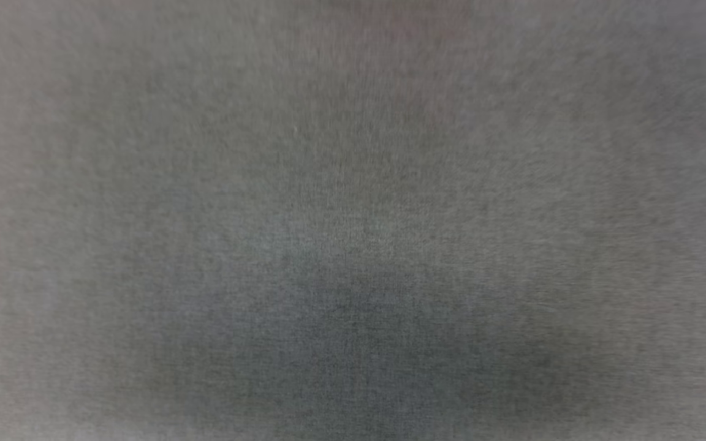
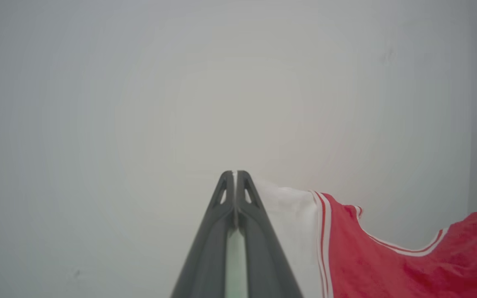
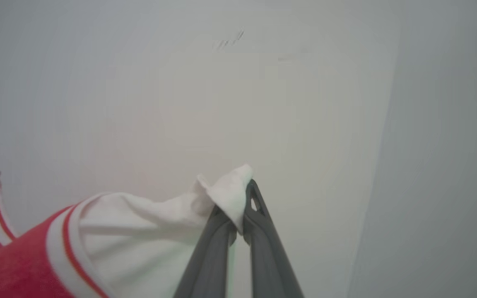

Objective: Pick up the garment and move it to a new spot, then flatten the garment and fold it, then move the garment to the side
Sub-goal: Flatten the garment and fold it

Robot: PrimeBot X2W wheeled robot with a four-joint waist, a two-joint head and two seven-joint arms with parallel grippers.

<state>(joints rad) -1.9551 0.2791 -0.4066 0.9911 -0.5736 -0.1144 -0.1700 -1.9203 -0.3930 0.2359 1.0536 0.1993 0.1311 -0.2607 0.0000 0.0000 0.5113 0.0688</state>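
**Garment suspended between two pincers.** The garment (image 2: pixel 367 248), a red jersey T-shirt with white short sleeves and white-and-red striped trim, is held clear of any support and spans from one pincer to the other.

The left pincer (image 2: pixel 234 173) is closed, its dark fingers pressed together. A thin white sliver shows between the tips, and the sleeve cloth begins right at them, so it appears to pinch the very edge of one sleeve.

The right pincer (image 3: pixel 238 198) is closed on a bunched fold of the other white sleeve, which spills over its tips. From there the garment (image 3: pixel 139 231) sags away in soft folds towards the red body.

Behind both lies a pale, plain background (image 3: pixel 263 103). Whether this is the surface or a wall cannot be told. The head view gives a blurred grey texture in which nothing can be identified.

*Handling (judged):* the cloth looks light, limp and thin. It should drape and sag between grips, hold no shape, and slip from a shallow pinch. The left hold looks the shallower of the two. Sleeve hems and shoulder seams, where trim doubles the cloth, offer the firmest purchase, and symmetrical holds should let it hang flat for laying out.

*Count:* one garment, two white sleeves in view, two pincers.
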